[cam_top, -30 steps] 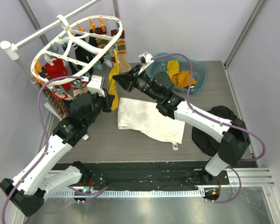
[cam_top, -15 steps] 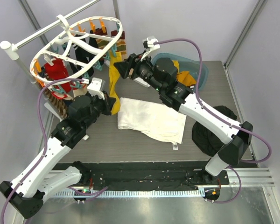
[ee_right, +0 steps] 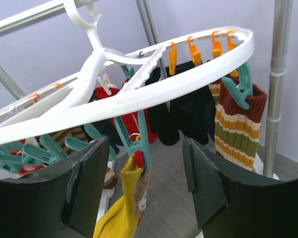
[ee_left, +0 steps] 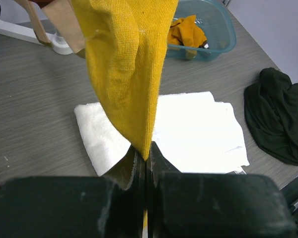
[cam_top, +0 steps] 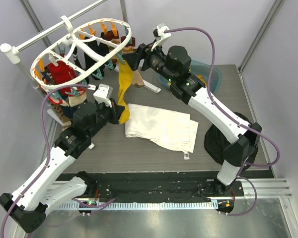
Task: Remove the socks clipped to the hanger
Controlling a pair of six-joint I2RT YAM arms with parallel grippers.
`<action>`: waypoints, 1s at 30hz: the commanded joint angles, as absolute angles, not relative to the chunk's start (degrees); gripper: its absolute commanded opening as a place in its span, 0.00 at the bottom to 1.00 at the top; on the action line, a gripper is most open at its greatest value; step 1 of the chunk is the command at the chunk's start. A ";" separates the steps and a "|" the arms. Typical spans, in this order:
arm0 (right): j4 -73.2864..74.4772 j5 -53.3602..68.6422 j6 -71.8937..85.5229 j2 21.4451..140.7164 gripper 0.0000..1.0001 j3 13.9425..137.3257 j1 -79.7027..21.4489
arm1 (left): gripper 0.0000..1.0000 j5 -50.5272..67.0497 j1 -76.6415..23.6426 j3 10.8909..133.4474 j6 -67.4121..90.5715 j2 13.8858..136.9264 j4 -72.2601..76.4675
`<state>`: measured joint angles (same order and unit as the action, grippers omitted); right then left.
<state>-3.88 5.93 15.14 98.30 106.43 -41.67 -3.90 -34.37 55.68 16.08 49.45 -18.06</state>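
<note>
The white oval hanger hangs at the back left with several socks under orange and teal clips; it also shows in the right wrist view. A mustard yellow sock hangs from a teal clip on the near rim. My left gripper is shut on the sock's lower end, jaws closed tight. My right gripper is open, its fingers either side of that teal clip without touching it. A striped sock, black socks and red socks stay clipped.
A large white cloth lies mid-table. A teal basin with yellow socks stands at the back right. A black garment heap lies at the right. The white pole stand carries the hanger; its foot rests behind the cloth.
My right gripper has risen and moved back to the hanger's near rim, around the yellow sock's clip. The left gripper still holds the sock's end.
</note>
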 commanded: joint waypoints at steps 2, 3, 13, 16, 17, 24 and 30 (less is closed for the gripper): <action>-2.20 9.40 13.98 99.75 0.68 111.36 -42.10 | 0.00 -2.64 -34.28 55.28 16.08 48.52 -16.88; -2.37 9.67 13.63 99.84 0.68 111.44 -42.19 | 0.00 -2.55 -34.28 55.28 16.08 48.43 -16.88; -2.90 8.27 10.64 100.98 0.67 111.88 -44.03 | 0.00 -1.85 -34.28 54.93 16.00 48.96 -16.44; -1.76 7.04 9.93 102.13 0.67 113.28 -44.47 | 0.00 -1.85 -34.28 54.84 16.00 48.78 -16.44; -1.32 6.51 9.32 102.39 0.67 113.55 -44.82 | 0.00 -1.93 -34.28 54.76 15.91 48.78 -16.26; -0.35 1.42 3.97 104.41 0.64 116.19 -47.63 | 0.00 -1.76 -34.36 54.67 15.82 48.96 -16.26; -0.79 -4.13 2.37 105.21 0.34 116.81 -48.87 | 0.00 -1.76 -34.28 54.49 15.56 48.69 -16.35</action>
